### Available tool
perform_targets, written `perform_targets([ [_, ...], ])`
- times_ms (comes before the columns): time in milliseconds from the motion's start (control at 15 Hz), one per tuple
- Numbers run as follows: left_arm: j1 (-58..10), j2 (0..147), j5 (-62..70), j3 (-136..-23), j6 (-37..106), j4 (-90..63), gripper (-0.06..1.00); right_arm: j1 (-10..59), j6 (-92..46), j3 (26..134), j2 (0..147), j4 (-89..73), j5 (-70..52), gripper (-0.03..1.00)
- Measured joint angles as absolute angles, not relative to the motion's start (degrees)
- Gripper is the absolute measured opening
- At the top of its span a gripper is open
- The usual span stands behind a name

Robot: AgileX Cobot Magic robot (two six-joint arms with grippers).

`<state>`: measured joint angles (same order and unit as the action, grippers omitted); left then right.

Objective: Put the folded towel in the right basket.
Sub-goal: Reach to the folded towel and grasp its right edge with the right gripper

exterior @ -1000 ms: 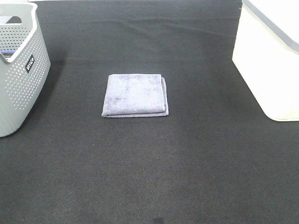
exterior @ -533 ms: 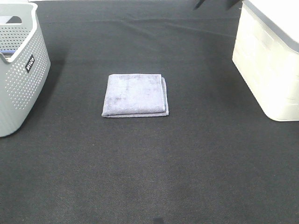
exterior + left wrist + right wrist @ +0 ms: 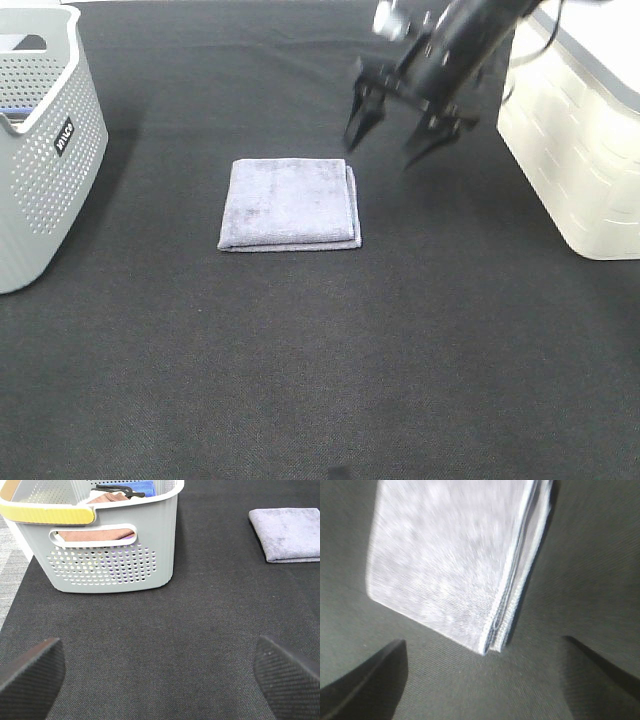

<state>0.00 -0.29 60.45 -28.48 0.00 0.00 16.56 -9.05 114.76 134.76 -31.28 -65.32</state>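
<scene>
The folded lilac-grey towel (image 3: 290,204) lies flat on the black cloth in the middle of the table; it also shows in the left wrist view (image 3: 289,533) and fills the right wrist view (image 3: 455,555). My right gripper (image 3: 395,135) is open and empty, hovering just beyond the towel's far right corner, fingers spread. The right basket (image 3: 580,130) is white and stands at the right edge. My left gripper (image 3: 160,672) is open and empty, out of the exterior view, facing the left basket.
A grey perforated basket (image 3: 45,150) with a yellow-trimmed handle stands at the left edge and holds folded cloths (image 3: 107,500). The black cloth (image 3: 320,360) covers the table.
My right arm has come in from the top edge and moved down and left, its open gripper now close to the towel's far right corner. The towel has not moved.
</scene>
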Motion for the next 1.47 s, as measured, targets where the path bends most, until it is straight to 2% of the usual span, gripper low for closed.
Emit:
perform_targets([
  [333, 0.0, -0.3, 60.4, -28.5, 0.0, 0.0, 0.97, 16.6, -12.4, 115.3, 140.9, -35.4, -65.4, 0.77],
  [867, 0.0, -0.3, 60.4, -28.5, 0.0, 0.0, 0.97, 13.9, -12.2, 128.7, 149.3, -37.1, -69.4, 0.77],
  [1267, 0.0, -0.3, 60.4, -28.5, 0.0, 0.0, 0.97, 14.0, -12.9, 129.4, 152.2, -41.3, -69.7, 0.76],
  [1467, 0.0, -0.3, 60.4, -28.5, 0.0, 0.0, 0.97, 16.5, -15.4, 129.4, 152.6, -42.8, -69.0, 0.74],
])
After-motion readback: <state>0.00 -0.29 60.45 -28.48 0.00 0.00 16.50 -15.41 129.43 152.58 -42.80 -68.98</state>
